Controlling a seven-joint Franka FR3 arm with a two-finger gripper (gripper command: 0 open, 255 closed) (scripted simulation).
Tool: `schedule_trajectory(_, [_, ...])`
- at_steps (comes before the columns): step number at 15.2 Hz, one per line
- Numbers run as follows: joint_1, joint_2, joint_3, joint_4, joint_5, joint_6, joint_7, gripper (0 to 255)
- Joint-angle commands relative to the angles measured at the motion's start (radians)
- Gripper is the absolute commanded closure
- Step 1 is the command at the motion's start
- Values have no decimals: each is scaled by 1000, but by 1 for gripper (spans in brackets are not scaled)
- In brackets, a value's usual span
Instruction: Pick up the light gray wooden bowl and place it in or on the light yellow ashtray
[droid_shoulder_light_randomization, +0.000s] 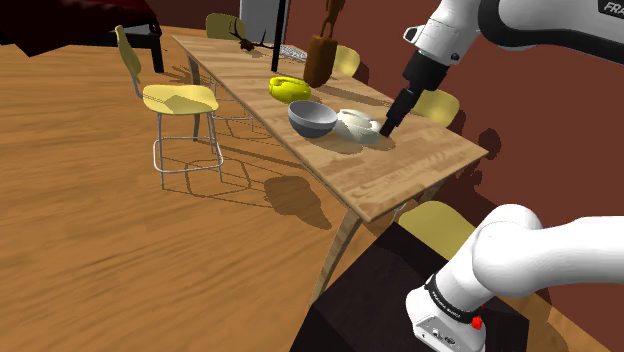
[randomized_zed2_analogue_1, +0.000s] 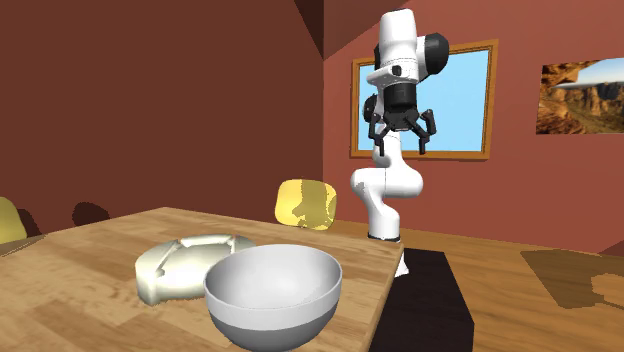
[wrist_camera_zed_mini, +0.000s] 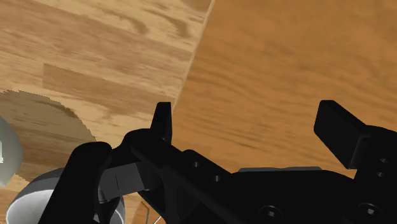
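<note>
Two black fingers (wrist_camera_zed_mini: 163, 121) of the hand (randomized_zed2_analogue_1: 403, 138) stand wide apart with nothing between them; under them the wrist view shows the desk's (droid_shoulder_light_randomization: 400, 170) wooden edge and the floor (wrist_camera_zed_mini: 305, 57). The hand hangs in the air well above the pale yellow ashtray (droid_shoulder_light_randomization: 356, 124), on the ashtray's side that faces the stand, and touches nothing. The grey bowl (droid_shoulder_light_randomization: 312, 118) stands upright on the desk just beside the ashtray, on the side away from the hand; whether their rims touch cannot be told. In the second exterior view the bowl sits in front of the ashtray and partly covers it, light inside and darker grey round its lower half. The ashtray lies flat, with notches in its rim. Beyond the bowl from the ashtray, further along the desk, lies a bright yellow object (droid_shoulder_light_randomization: 288, 89), and past that stands a tall brown figure (droid_shoulder_light_randomization: 318, 60). A yellow chair (droid_shoulder_light_randomization: 180, 97) stands on the floor well apart from the ashtray, across the desk from the dark red wall.
</note>
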Motion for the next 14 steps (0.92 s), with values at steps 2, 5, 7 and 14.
schedule_trajectory(2, [-4, 37, -2, 13, -4, 22, -5, 0])
schedule_trajectory(5, [-14, 151, -10, 59, -15, 84, -17, 0])
schedule_trajectory(7, [-21, 228, -14, 96, -22, 119, -23, 0])
schedule_trajectory(14, [-40, 499, -30, 266, -44, 208, -42, 0])
